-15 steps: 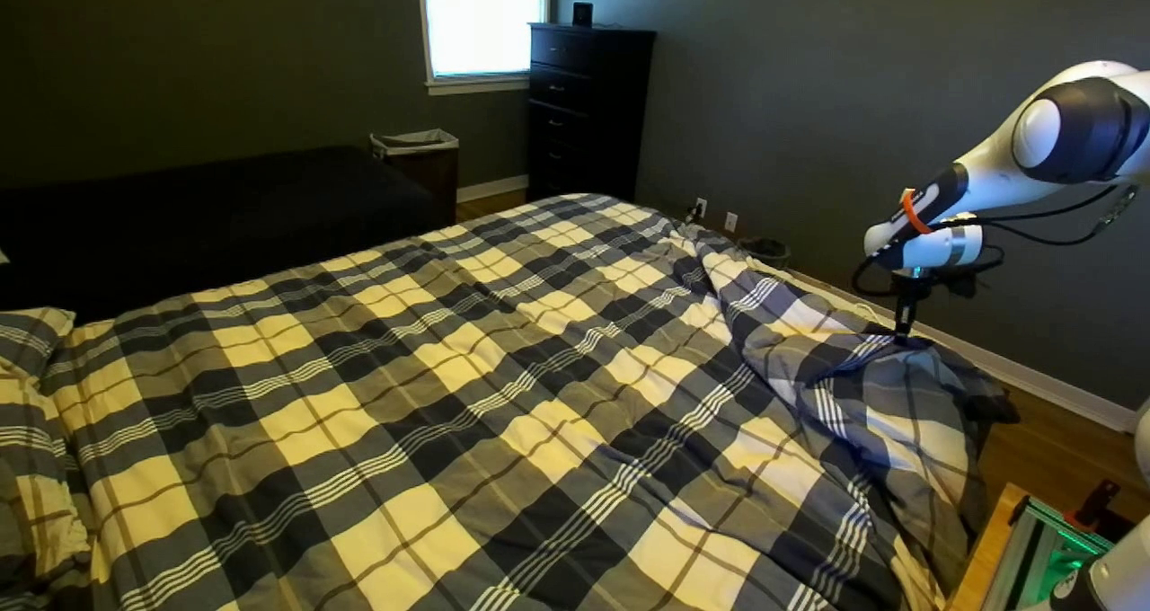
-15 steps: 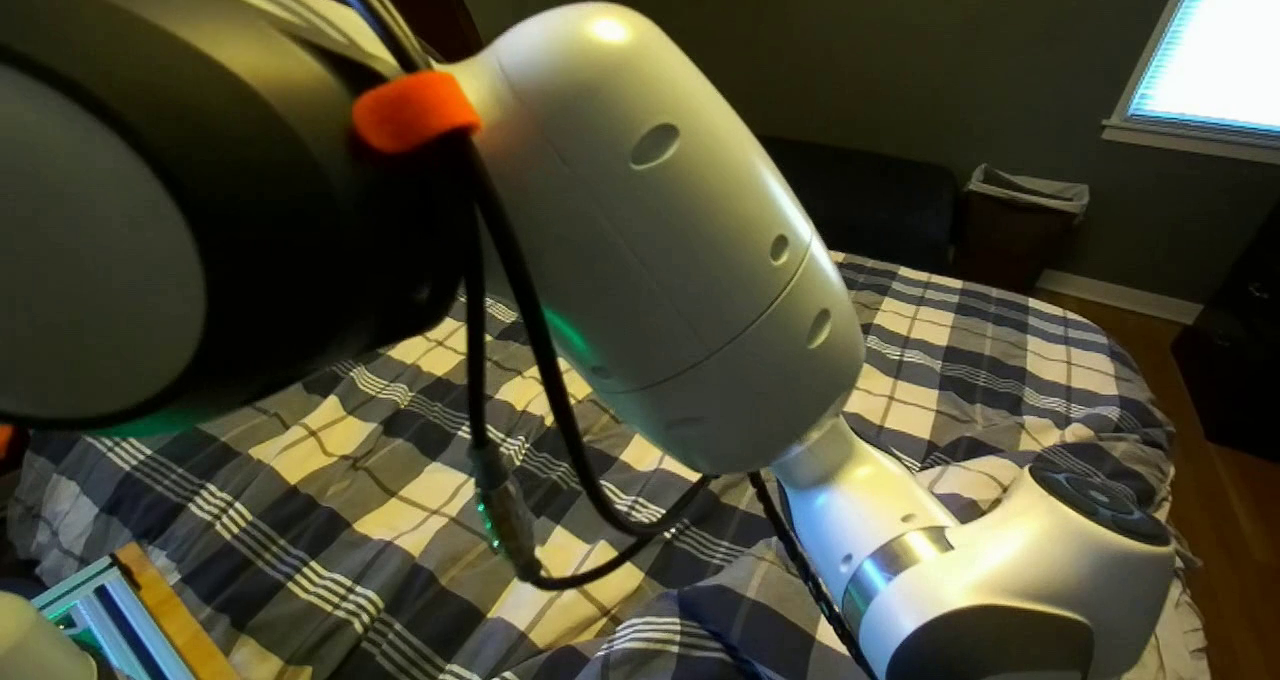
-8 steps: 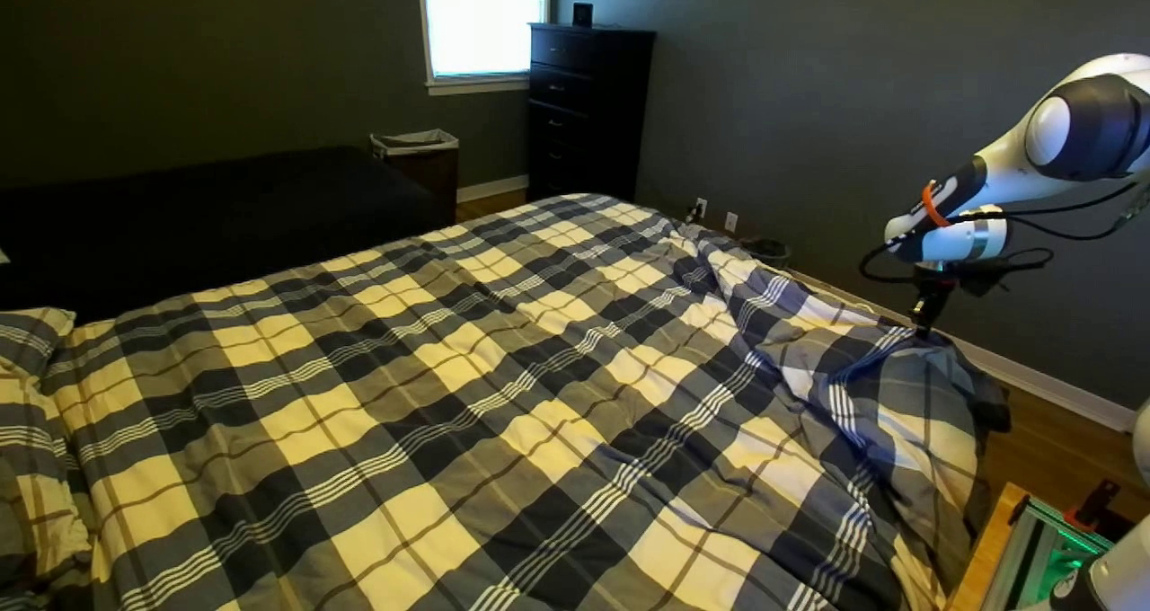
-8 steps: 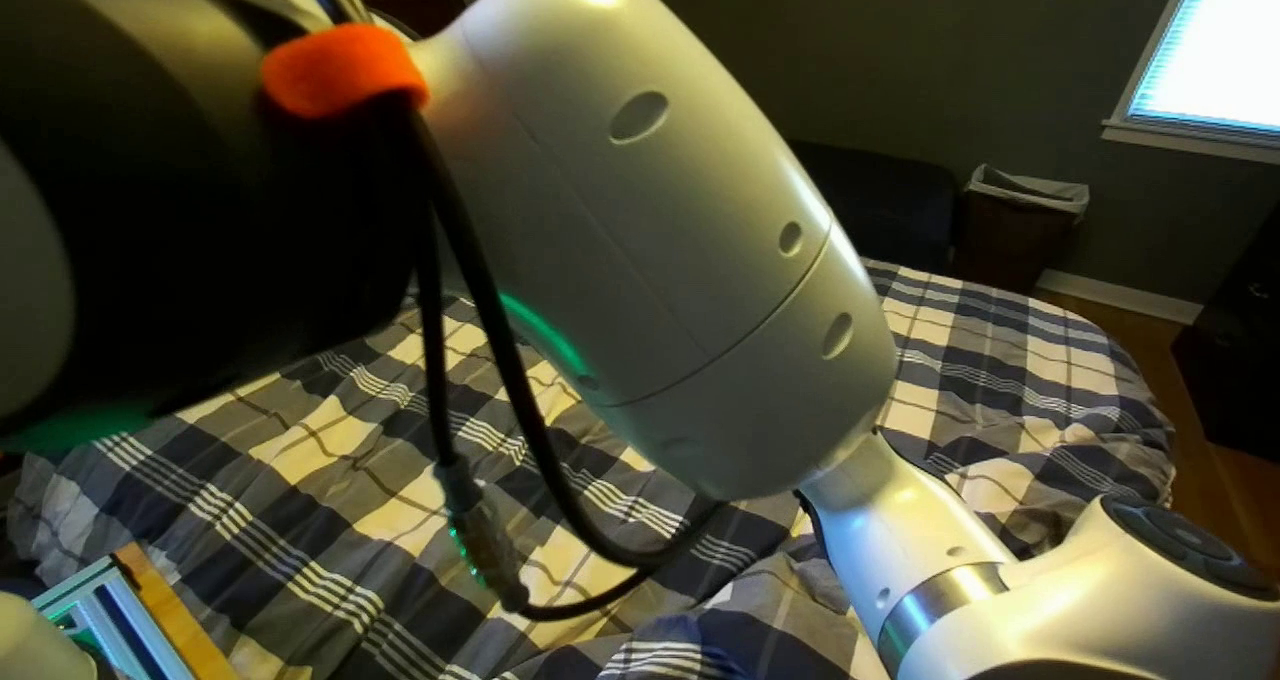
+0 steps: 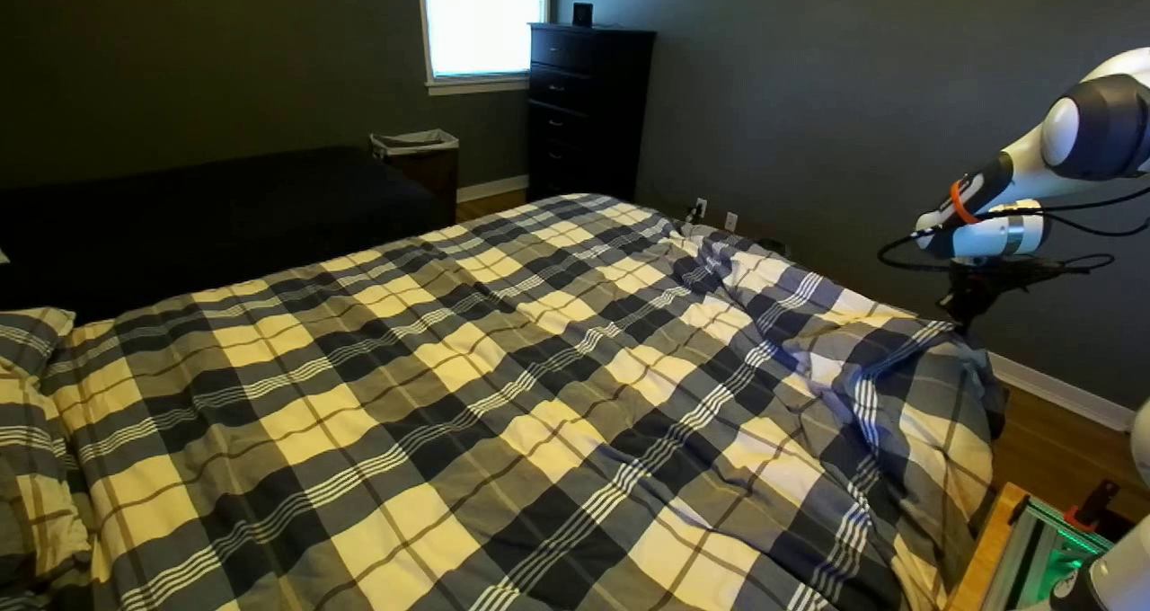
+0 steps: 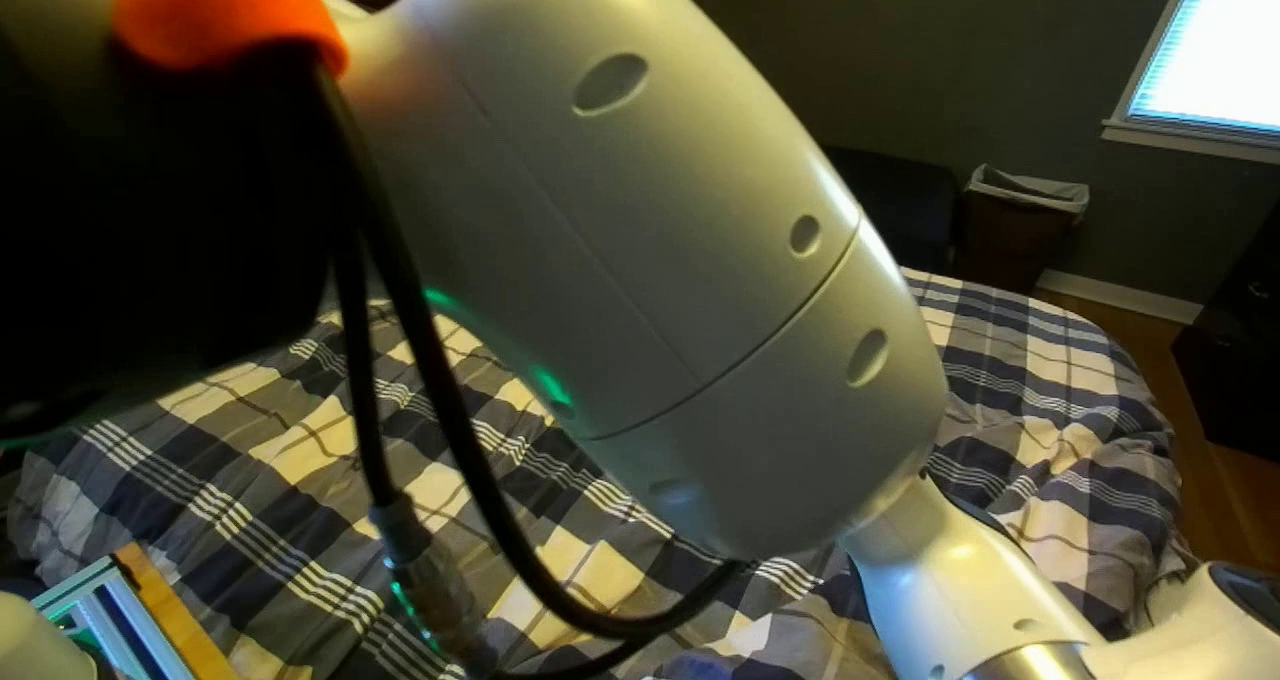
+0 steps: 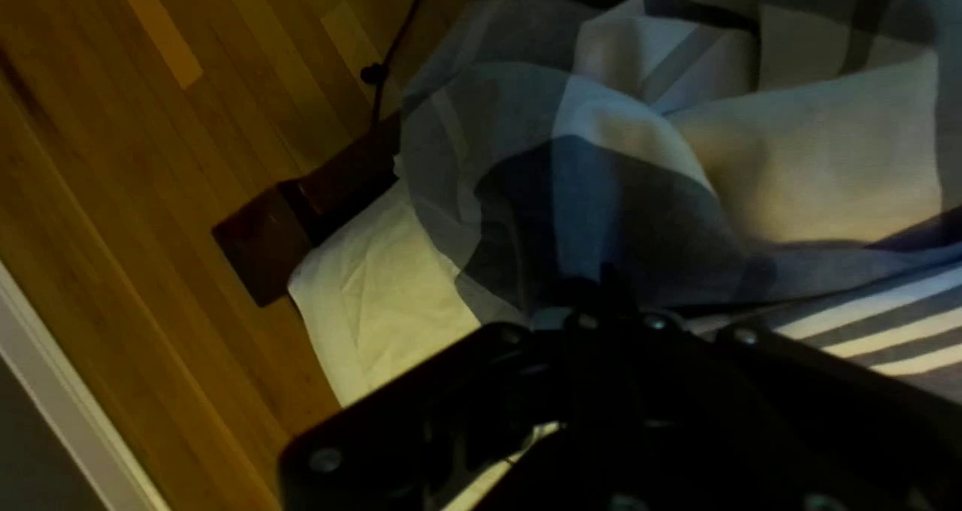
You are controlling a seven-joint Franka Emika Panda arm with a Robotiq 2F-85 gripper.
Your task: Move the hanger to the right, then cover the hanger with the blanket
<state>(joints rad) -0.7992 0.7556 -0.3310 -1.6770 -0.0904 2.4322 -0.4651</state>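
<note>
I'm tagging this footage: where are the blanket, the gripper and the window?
Blanket [image 5: 463,355]: in an exterior view, on a yellow check near its middle.
Gripper [image 7: 594,287]: in the wrist view, at its tip.
Window [image 5: 485,22]: in an exterior view, on its bright pane.

In an exterior view, from the gripper, you have open air at ten o'clock, above the blanket; its bunched folds obstruct you between seven and eight, and the arm occupies one o'clock. In the wrist view, there is room over the floor at ten; the pale mattress corner obstructs nine, and the baseboard limits you between eight and nine.
</note>
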